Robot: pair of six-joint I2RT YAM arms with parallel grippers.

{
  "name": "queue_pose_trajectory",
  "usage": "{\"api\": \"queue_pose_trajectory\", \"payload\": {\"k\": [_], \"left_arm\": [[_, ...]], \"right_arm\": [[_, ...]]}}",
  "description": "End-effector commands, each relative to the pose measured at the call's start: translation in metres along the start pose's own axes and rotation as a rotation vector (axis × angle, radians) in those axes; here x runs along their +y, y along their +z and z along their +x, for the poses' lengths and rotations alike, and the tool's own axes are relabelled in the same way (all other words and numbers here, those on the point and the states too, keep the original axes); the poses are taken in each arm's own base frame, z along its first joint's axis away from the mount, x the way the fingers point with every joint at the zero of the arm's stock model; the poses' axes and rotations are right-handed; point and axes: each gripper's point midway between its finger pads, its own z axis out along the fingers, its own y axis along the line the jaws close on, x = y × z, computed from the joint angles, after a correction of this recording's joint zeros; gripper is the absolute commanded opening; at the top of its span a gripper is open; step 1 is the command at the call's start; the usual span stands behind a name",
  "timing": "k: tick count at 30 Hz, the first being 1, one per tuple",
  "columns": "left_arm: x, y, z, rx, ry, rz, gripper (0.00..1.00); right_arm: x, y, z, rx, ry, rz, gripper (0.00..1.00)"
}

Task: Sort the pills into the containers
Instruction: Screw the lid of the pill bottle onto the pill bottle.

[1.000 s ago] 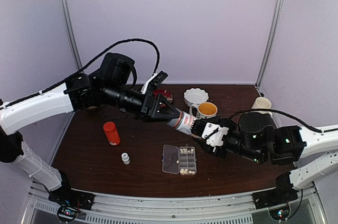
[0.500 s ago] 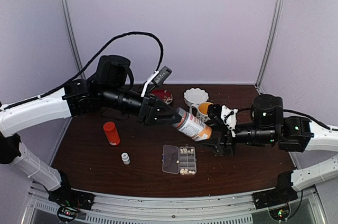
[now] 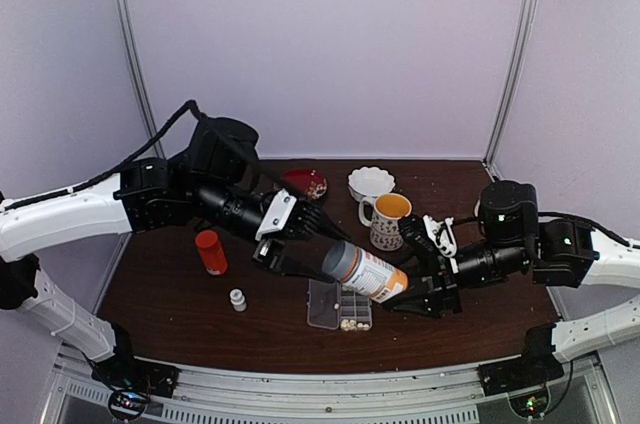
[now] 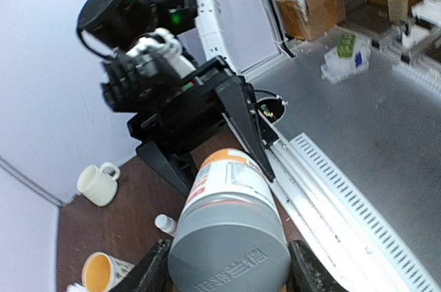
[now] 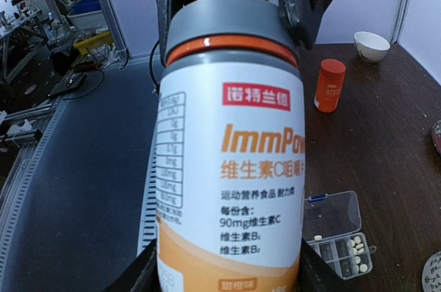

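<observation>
From above, the left gripper [image 3: 335,256] and right gripper [image 3: 405,291], half-open, are clamping opposite ends of a grey-capped bottle [image 3: 368,274] above the containers [image 3: 362,316] holding pills [image 3: 349,324]. Left wrist: fingers [image 4: 156,274] are squeezing its cap [image 4: 227,257]; right wrist: its base [image 5: 227,264]

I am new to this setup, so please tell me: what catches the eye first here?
A big white-and-orange bottle with a grey cap hangs tilted in mid-air at the centre, held by the left jaws at its cap end and the right jaws at its base. Just below it lies an open clear pill box with pale pills; a small orange bottle stands to the left.
</observation>
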Motion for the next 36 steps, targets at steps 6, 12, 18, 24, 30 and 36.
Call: {"api": "queue_pose_trajectory", "payload": {"k": [6, 12, 18, 24, 30, 36], "left_arm": [[0.003, 0.013, 0.046, 0.221, 0.758, 0.025, 0.38], [0.018, 0.006, 0.068, 0.467, 1.055, -0.024, 0.42], [0.037, 0.004, 0.073, 0.641, 1.285, -0.178, 0.52], [0.035, -0.002, 0.056, 0.558, 1.168, -0.293, 0.97], [0.029, -0.02, 0.042, 0.454, 0.983, -0.426, 0.98], [0.02, -0.039, 0.019, 0.28, 0.722, -0.534, 0.97]], "right_arm": [[0.021, -0.01, -0.055, -0.191, -0.121, -0.092, 0.0], [0.013, -0.006, -0.049, -0.166, -0.121, -0.055, 0.0], [0.006, -0.003, -0.043, -0.143, -0.126, -0.021, 0.0], [-0.002, -0.003, -0.036, -0.105, -0.128, 0.027, 0.0], [-0.009, -0.005, -0.026, -0.05, -0.13, 0.067, 0.0], [-0.02, -0.012, -0.025, -0.034, -0.142, 0.147, 0.0]]}}
